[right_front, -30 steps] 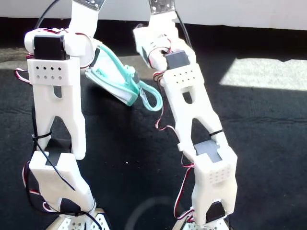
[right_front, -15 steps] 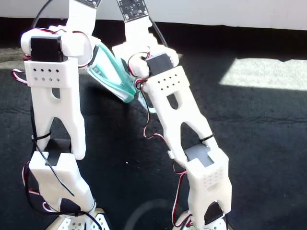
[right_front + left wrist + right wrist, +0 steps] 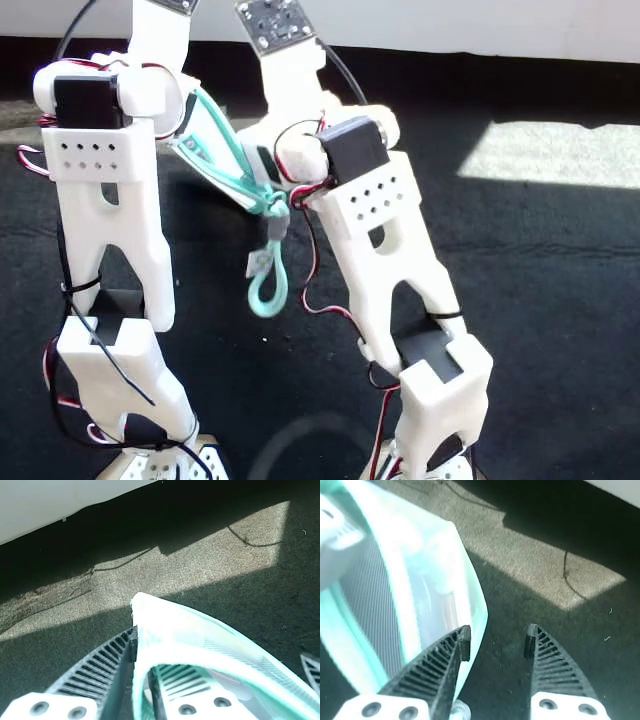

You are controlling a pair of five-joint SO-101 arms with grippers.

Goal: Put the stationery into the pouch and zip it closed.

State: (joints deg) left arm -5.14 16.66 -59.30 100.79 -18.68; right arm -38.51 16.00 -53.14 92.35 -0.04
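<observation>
I am holding the pouch (image 3: 222, 152) up off the surface (image 3: 560, 300), squeezed in my left pincer (image 3: 142, 654), and my open right pincer (image 3: 496, 641) is swinging in beside it, maybe for zipping.

Left gripper (image 3: 141, 647) raised far left, clamped on pouch (image 3: 200, 630). Right gripper (image 3: 496, 642) just beside it, jaws apart.
</observation>
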